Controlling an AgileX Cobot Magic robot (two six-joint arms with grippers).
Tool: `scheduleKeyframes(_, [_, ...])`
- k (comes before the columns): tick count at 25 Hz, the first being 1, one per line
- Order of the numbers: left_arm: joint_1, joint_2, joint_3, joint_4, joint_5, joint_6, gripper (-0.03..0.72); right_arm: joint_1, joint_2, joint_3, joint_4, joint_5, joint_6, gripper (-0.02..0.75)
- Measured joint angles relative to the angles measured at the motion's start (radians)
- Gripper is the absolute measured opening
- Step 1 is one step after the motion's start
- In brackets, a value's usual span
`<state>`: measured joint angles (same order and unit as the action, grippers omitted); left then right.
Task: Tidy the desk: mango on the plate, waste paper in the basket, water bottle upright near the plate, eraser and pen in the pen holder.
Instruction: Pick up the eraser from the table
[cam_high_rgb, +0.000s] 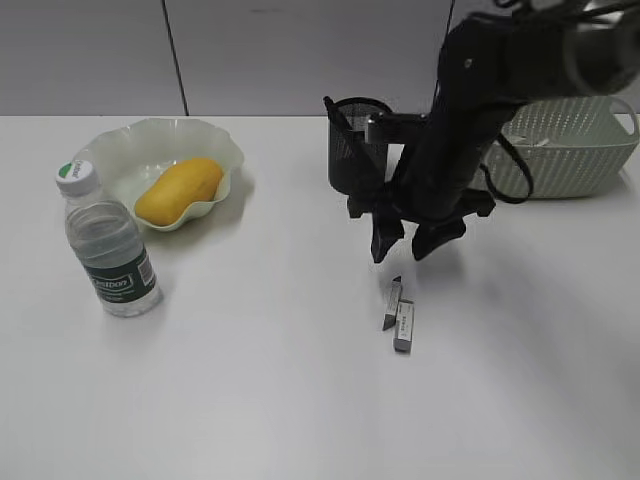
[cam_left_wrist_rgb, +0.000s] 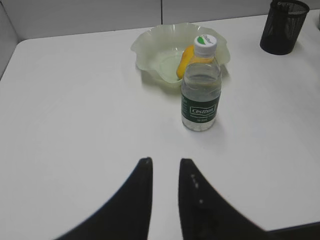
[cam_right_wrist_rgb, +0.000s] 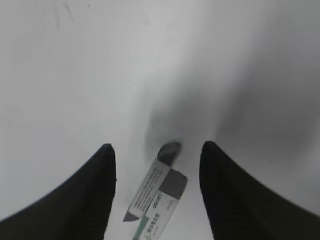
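Note:
The mango (cam_high_rgb: 180, 190) lies in the pale green plate (cam_high_rgb: 165, 130); both also show in the left wrist view, mango (cam_left_wrist_rgb: 186, 60) and plate (cam_left_wrist_rgb: 155, 50). The water bottle (cam_high_rgb: 108, 245) stands upright just in front of the plate, and shows in the left wrist view (cam_left_wrist_rgb: 201, 90). Two sleeved erasers (cam_high_rgb: 400, 315) lie side by side on the desk (cam_high_rgb: 250, 380). My right gripper (cam_high_rgb: 410, 240) hovers open just above them, with the erasers (cam_right_wrist_rgb: 157, 192) between its fingers (cam_right_wrist_rgb: 157, 148). My left gripper (cam_left_wrist_rgb: 165, 162) is narrowly open and empty, well short of the bottle. The waste paper is not clearly visible.
The black mesh pen holder (cam_high_rgb: 357, 140) stands behind the right arm, with a thin dark stick at its left rim; it also shows in the left wrist view (cam_left_wrist_rgb: 282, 27). The green basket (cam_high_rgb: 570, 145) stands at the back right, partly hidden by the arm.

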<state>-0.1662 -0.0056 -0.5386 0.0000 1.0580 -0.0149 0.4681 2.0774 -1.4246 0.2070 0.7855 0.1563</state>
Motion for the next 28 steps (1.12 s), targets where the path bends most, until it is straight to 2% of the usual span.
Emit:
scheduleKeyframes(7, [0.0,0.0,0.0,0.0,0.0,0.0,0.13,0.061,0.109,-0.053,-0.128,0.085,0.119,0.433])
scheduleKeyframes(11, [0.0,0.0,0.0,0.0,0.0,0.0,0.13,0.074,0.115,-0.054,-0.138,0.083,0.134,0.407])
scheduleKeyframes(14, [0.0,0.0,0.0,0.0,0.0,0.0,0.13,0.075,0.118,-0.055,-0.138,0.074,0.137,0.312])
scheduleKeyframes(18, [0.001,0.0,0.0,0.0,0.0,0.0,0.13,0.075,0.133,-0.058,-0.137,0.066,0.137,0.119])
scheduleKeyframes(19, [0.001,0.0,0.0,0.0,0.0,0.0,0.13,0.075,0.133,-0.059,-0.137,0.063,0.138,0.102])
scheduleKeyframes(24, [0.001,0.0,0.0,0.0,0.0,0.0,0.13,0.075,0.109,-0.06,-0.13,0.011,0.129,0.102])
scheduleKeyframes(28, [0.001,0.0,0.0,0.0,0.0,0.0,0.13,0.075,-0.027,-0.059,-0.105,-0.101,0.064,0.102])
